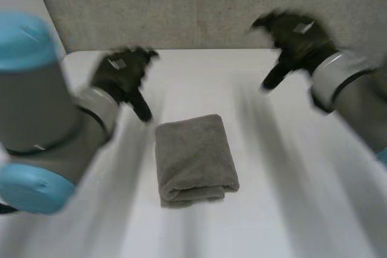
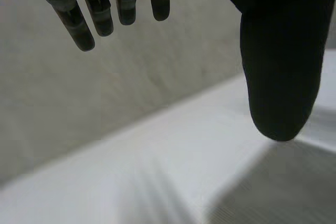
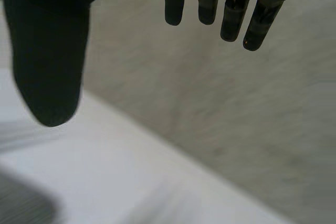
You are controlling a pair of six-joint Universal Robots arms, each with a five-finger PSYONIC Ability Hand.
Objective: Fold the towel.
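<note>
Towel (image 1: 195,158): grey, lying on the middle of the white table (image 1: 290,209), already folded into a thick, compact oblong; layered edges show at its near end.
Long axis: runs near to far, slightly slanted; the short ends face me and the wall.
Left hand (image 1: 121,74): up off the table, just beyond the towel's far left corner and apart from it. Its fingers (image 2: 100,9) are straight and spread from the thumb, holding nothing.
Right hand (image 1: 296,37): farther back and higher, well apart from the towel, out past its far right side. Its fingers (image 3: 231,9) hang relaxed and wide of the thumb, empty.
Nearer hand: the left; the towel lies nearward and inward of it.
Judgement: the fold looks about finished; any further fold would start at the far end.
Wall (image 1: 199,4): grey panel behind the table's far edge.
</note>
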